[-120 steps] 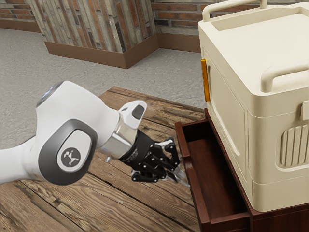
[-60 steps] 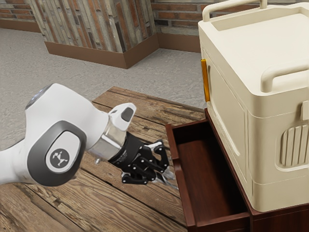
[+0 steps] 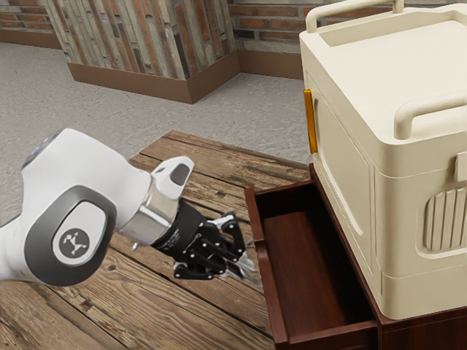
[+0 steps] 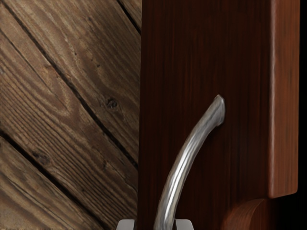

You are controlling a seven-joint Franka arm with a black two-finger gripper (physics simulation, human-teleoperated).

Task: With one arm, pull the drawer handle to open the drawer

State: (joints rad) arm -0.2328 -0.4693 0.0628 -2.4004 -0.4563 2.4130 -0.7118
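Observation:
In the exterior view my gripper (image 3: 244, 269) reaches the outer face of the dark red wooden drawer (image 3: 264, 281). The drawer stands well out of its cabinet (image 3: 422, 333), with its bare interior exposed. In the wrist view the curved silver handle (image 4: 183, 165) stands out from the drawer front (image 4: 192, 67) and runs down between both fingertips of my gripper (image 4: 155, 224). My gripper is shut on this handle; the exact contact is hidden below the wrist view's lower edge.
A large cream case (image 3: 343, 175) with rounded top handles sits on the cabinet, close behind the drawer. Wooden planks (image 3: 168, 306) extend beneath the arm. A brick-and-wood wall (image 3: 131, 44) stands farther back.
My hand has backed away from the cabinet toward the exterior view's left. The drawer has slid outward along with it, showing more of its interior, while the cabinet and case have stayed still.

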